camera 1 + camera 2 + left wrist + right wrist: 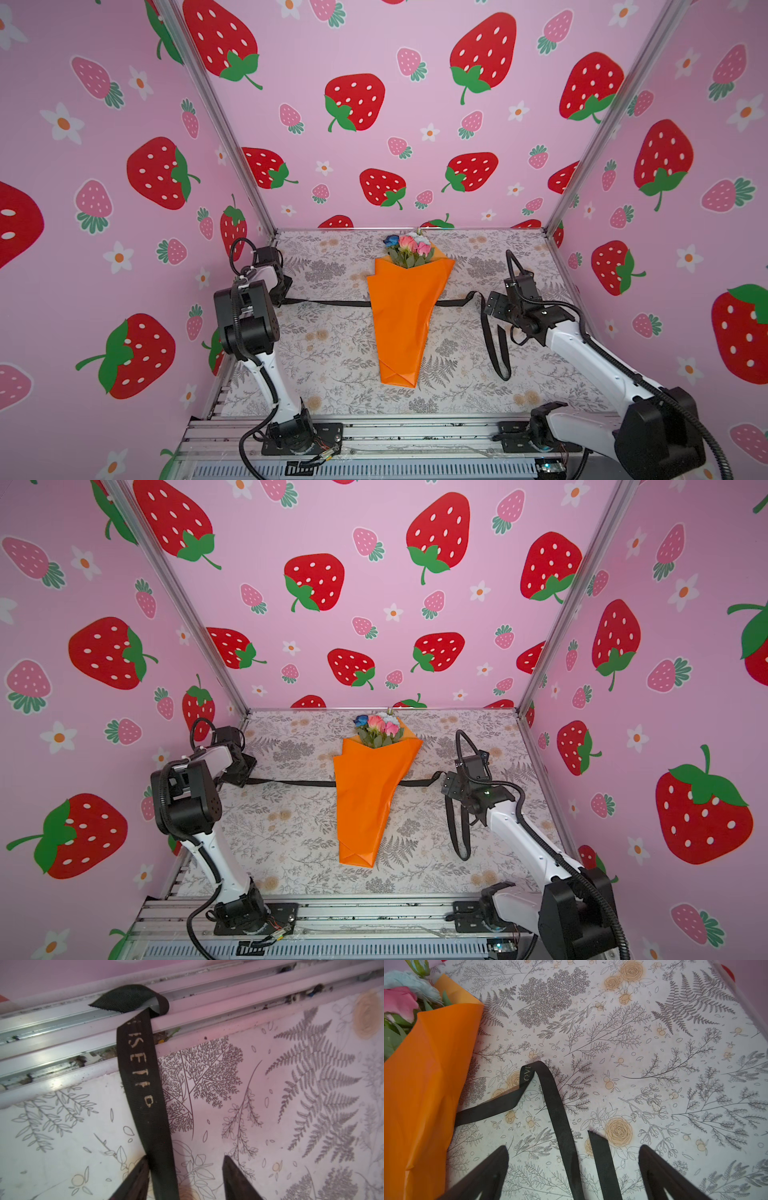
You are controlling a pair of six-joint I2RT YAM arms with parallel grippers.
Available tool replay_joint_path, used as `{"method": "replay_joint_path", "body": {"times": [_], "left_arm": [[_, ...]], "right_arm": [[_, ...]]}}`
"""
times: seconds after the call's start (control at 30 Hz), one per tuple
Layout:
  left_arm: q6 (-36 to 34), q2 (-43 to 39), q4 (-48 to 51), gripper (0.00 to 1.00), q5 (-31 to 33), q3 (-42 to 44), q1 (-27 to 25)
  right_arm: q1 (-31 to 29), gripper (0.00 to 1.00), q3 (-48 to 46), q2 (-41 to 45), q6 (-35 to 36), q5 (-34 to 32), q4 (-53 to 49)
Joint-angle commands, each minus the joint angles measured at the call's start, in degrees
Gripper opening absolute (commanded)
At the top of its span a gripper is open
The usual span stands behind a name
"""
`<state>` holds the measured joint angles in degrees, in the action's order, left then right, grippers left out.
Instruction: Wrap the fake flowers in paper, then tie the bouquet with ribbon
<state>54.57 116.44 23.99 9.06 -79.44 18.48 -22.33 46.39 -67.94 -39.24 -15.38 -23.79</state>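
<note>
Bouquet of fake flowers point(407, 307) lies flat mid-table on the floral-print tabletop point(332, 353), wrapped in an orange paper cone, with the blooms toward the back wall and the pointed end toward the arm bases. I see the same in both top views point(370, 796). A black ribbon point(328, 302) with pale lettering disappears at one edge of the cone and comes out at the other. The left gripper point(185, 1157) is low at the table's left edge. Its fingers are apart, and the ribbon point(143, 1084) runs between them, lying against one finger with a clear gap to the other; its end curls over the aluminium rail point(62, 1028). The right gripper point(573, 1146) is spread wide, clamped on nothing. Two ribbon strands point(556, 1105) lie on the table between its fingers, one of them a cut end. The bouquet point(425, 1064) is just beside.
</note>
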Motion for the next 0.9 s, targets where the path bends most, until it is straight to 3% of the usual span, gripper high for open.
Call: {"method": "replay_joint_path", "body": {"times": [0.0, 0.2, 0.27, 0.47, 0.73, 0.87], "left_arm": [[2.4, 1.1, 2.3, 0.42, 0.5, 1.2, 0.5], [3.8, -1.8, -3.1, 0.14, -2.6, 7.4, 0.6], [3.2, -3.2, -4.2, 0.00, -3.9, 8.7, 0.6], [0.8, -9.6, -7.9, 0.00, -9.1, 14.1, -0.2], [-1.0, -23.7, -16.1, 0.00, -12.8, 26.9, -3.6], [-6.1, -30.8, -17.1, 0.00, -12.9, 29.8, -7.7]], "right_arm": [[1.0, 1.00, 2.3, 1.6, 0.2, 1.3, -1.7], [1.1, 1.00, 2.9, 1.3, 0.8, -4.9, -7.3], [1.7, 1.00, 3.1, 0.5, 0.1, -6.7, -10.1], [5.0, 1.00, 1.3, -1.7, -1.9, -5.2, -14.5], [5.3, 1.00, -4.9, 1.6, -4.4, -2.8, -15.1], [5.3, 0.85, -7.3, 2.3, -4.7, -1.8, -15.8]]}}
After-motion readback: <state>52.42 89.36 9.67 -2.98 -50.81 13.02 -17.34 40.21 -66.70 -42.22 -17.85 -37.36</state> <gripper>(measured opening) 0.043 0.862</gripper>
